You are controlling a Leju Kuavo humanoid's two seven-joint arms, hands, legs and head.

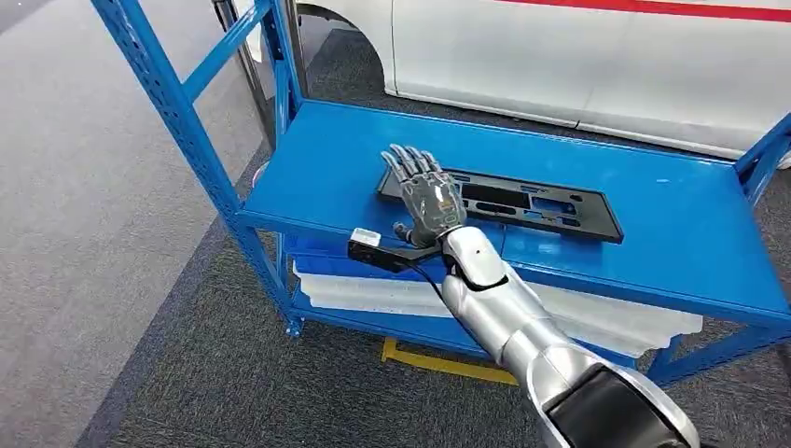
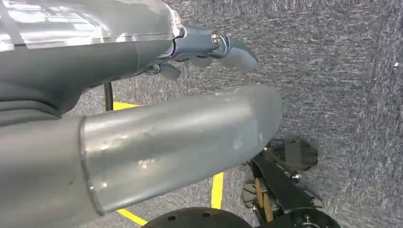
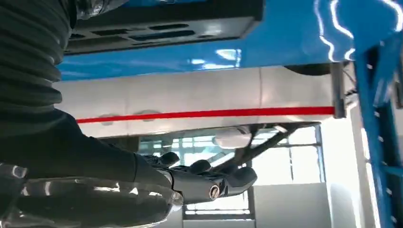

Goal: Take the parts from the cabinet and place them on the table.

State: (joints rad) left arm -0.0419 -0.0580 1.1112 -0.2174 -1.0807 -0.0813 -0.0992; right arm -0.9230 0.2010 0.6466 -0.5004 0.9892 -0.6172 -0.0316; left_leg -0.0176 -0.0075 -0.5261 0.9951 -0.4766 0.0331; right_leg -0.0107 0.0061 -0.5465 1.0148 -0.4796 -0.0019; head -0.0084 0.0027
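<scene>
A flat black part (image 1: 541, 203) with long cut-outs lies on the top shelf of the blue cabinet (image 1: 672, 247). My right hand (image 1: 427, 191) is over the part's left end, back upward and fingers stretched out, with nothing in its grasp. Whether it touches the part I cannot tell. In the right wrist view the black part (image 3: 161, 23) lies on the blue shelf, and the right hand (image 3: 204, 183) has its fingers extended and empty. My left hand (image 2: 185, 128) hangs above the grey carpet, fingers (image 2: 223, 47) loosely out, holding nothing.
White trays (image 1: 373, 297) are stacked on the cabinet's lower shelf. A white car with a red stripe (image 1: 597, 56) stands right behind the cabinet. Blue uprights (image 1: 177, 103) rise at the cabinet's left end. Yellow tape (image 1: 448, 366) marks the dark carpet.
</scene>
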